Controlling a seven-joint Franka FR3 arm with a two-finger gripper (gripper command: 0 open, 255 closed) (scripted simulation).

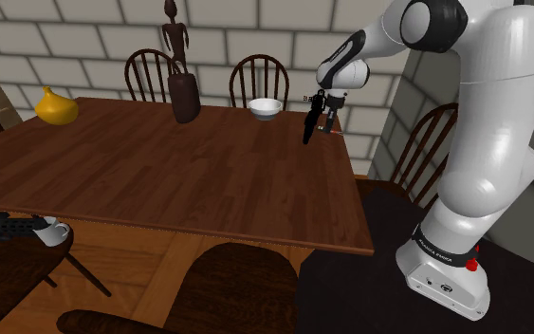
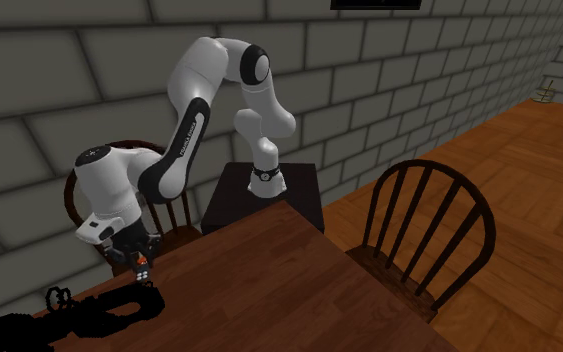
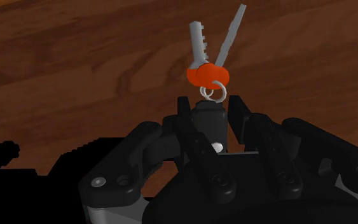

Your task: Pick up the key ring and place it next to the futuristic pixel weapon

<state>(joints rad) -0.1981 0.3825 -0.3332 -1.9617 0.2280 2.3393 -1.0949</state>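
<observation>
My gripper [image 1: 323, 111] hangs over the far right corner of the brown wooden table [image 1: 160, 176], shut on the key ring [image 1: 309, 129]. In the wrist view the fingers [image 3: 237, 109] clasp the ring's black fob, and two grey keys with red heads [image 3: 207, 71] dangle past the fingertips above the wood. In the second exterior view the gripper [image 2: 136, 257] is close above the table near its edge, with the key ring [image 2: 143, 267] under it. The black pixel weapon [image 1: 7, 226] lies on the table at its far right, beside the gripper.
On the table's far side stand a white bowl [image 1: 266, 107], a tall dark figure statue [image 1: 181, 76] and a yellow gourd-shaped object [image 1: 56, 106]. Wooden chairs [image 1: 260, 76] ring the table. The weapon's black shadow-like shape [image 2: 99, 306] lies on the wood beside the gripper.
</observation>
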